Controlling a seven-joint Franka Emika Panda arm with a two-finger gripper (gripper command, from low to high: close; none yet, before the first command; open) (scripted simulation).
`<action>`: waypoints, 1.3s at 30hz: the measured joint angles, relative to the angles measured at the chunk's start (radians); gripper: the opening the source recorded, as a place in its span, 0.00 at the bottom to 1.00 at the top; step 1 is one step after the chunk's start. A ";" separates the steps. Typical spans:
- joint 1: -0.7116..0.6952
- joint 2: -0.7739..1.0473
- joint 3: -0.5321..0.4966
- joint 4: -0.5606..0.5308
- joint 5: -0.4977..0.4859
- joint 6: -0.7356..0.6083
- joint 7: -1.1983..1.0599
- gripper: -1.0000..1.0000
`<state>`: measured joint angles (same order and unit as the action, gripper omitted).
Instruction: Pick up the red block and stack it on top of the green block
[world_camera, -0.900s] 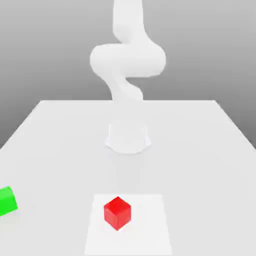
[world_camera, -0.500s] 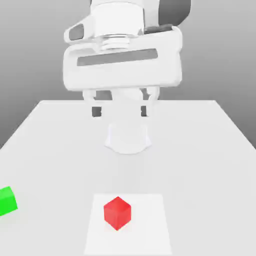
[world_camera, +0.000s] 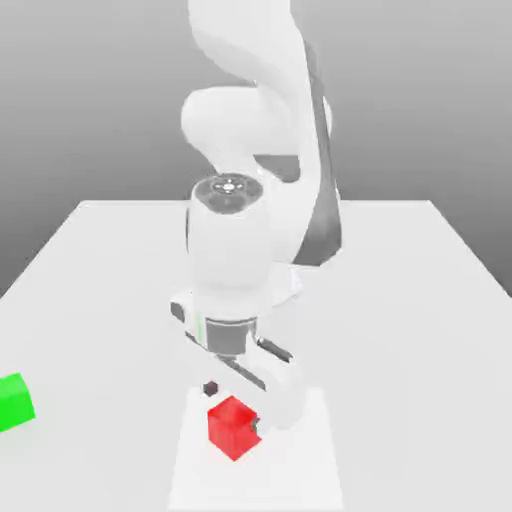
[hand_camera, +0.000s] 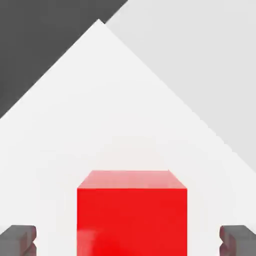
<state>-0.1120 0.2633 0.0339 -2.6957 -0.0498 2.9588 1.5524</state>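
One pale table (world_camera: 120, 330); gray backdrop (world_camera: 430, 90) (softly shaded); tool (hand_camera: 128, 240) spread apart.

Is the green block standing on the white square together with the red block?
No, the green block is on the table, away from the white square under the red block.

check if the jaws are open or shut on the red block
Open: in the hand view the jaws stand apart, one on either side of the red block, with pale gaps between them and it.
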 joint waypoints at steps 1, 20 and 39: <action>0.000 0.000 0.000 0.000 0.000 0.000 0.000 0.00; -0.168 -0.194 -0.055 0.049 0.051 -0.242 -0.071 0.00; -0.490 0.018 -0.209 0.252 0.169 -0.239 -0.237 0.00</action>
<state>-0.6023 0.2809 -0.1754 -2.4441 0.1197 2.7194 1.3157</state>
